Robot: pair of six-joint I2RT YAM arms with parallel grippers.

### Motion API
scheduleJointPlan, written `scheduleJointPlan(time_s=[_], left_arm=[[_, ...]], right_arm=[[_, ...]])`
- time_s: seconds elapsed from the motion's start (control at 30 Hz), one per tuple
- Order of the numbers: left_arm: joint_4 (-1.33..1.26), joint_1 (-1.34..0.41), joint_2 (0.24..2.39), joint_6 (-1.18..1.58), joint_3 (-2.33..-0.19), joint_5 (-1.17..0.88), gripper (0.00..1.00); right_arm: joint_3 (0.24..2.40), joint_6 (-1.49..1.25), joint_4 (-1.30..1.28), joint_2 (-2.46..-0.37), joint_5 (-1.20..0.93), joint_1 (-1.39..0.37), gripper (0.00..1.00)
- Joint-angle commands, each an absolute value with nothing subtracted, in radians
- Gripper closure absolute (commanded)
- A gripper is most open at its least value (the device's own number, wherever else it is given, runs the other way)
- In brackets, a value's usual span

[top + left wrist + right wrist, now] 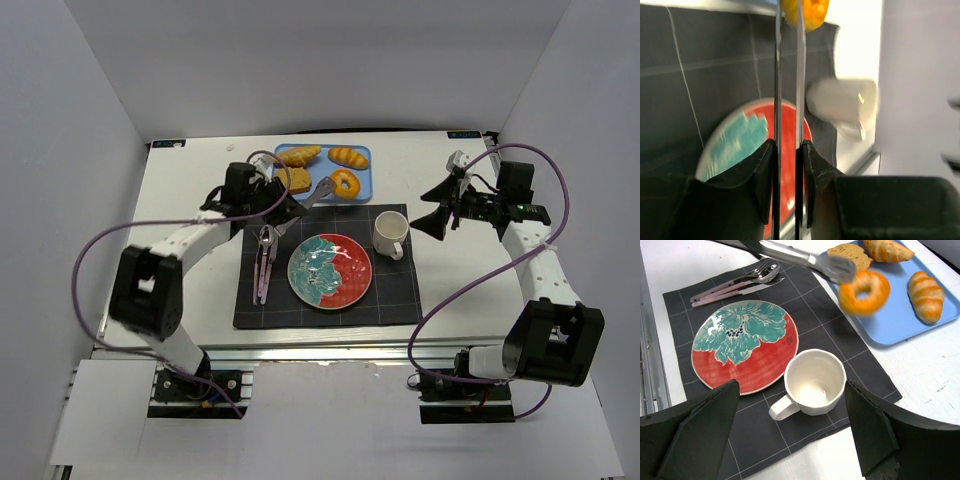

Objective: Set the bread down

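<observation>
Overhead from behind; close wrist views sharing plate (330,270) and bread (877,292).

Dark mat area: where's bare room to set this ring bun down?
The red and teal floral plate is bare all over, room for the orange ring bun. The dark grid mat has a free near-right corner, in front of the white mug. Crowded: pink-handled cutlery left of the plate; the blue tray, with golden rolls.

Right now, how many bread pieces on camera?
4: ring bun at the tongs' tip, brown slice left on the blue tray, two ridged rolls along its far edge.
</observation>
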State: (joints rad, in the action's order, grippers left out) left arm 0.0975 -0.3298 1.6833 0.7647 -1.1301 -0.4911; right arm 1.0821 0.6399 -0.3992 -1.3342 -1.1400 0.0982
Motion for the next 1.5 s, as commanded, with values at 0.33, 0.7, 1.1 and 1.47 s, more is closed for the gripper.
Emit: scheduleJointPlan(time_s=[0.33,0.7,1.1,1.47], left_arm=[[0.328,-0.334,1.057,0.678,-0.649,-0.601,1.0],[0.423,-0.341,1.046,0.609,-0.627,-0.586,0.68],[0.463,-0.339,1.054,0.58,-0.71,-0.551,0.5],[0.624,-0.336,1.087,0.485,-0.925,-0.392,0.62]], right_arm=[[1.101,0.675,-0.426,-1.321,-1.189,0.104,0.11],[1.108,0.672,-0.445,-1.318,-1.195,0.104,0.11],[1.109,0.68,-0.457,-1.321,-1.193,0.104,0.11],[1.117,0.706,-0.479,-1.328,-1.201,0.104,0.11]])
